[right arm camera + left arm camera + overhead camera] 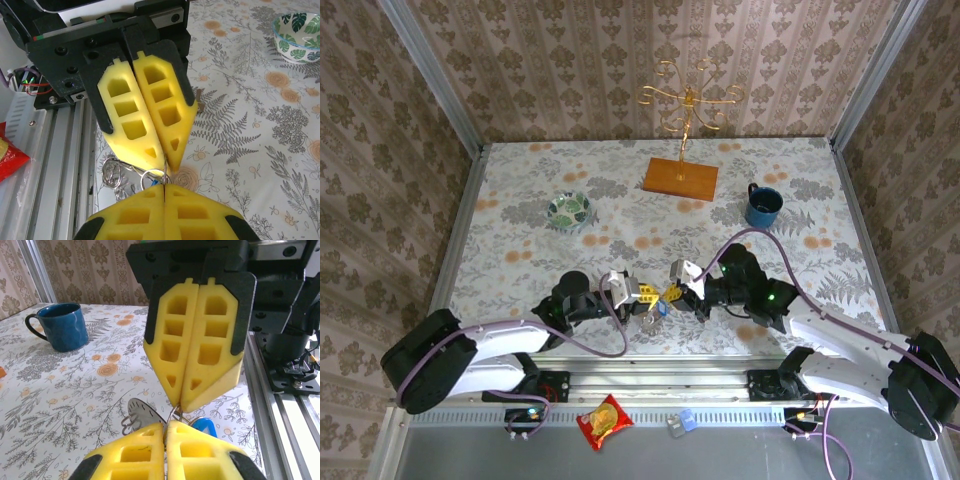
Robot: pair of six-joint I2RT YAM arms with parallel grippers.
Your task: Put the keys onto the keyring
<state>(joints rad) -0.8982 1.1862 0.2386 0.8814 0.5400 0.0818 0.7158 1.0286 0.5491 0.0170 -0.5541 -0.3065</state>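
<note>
Top view: your left tool [648, 298] and right tool [672, 295] meet tip to tip over the keys [660, 308] at the bench's [520, 200] near edge. Left wrist: the right tool is clamped tight on the keyring [141, 412], the left is still closing on it. Right wrist: it looks stiff, light and slippery; grip its rim.

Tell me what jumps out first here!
Chunky yellow fingers meet tip to tip near the front of the table: the left fingers are closing on a little metal ring that the right fingers pinch. At the back a golden wire tree rises from a wooden block, with a blue mug to its right.
</note>
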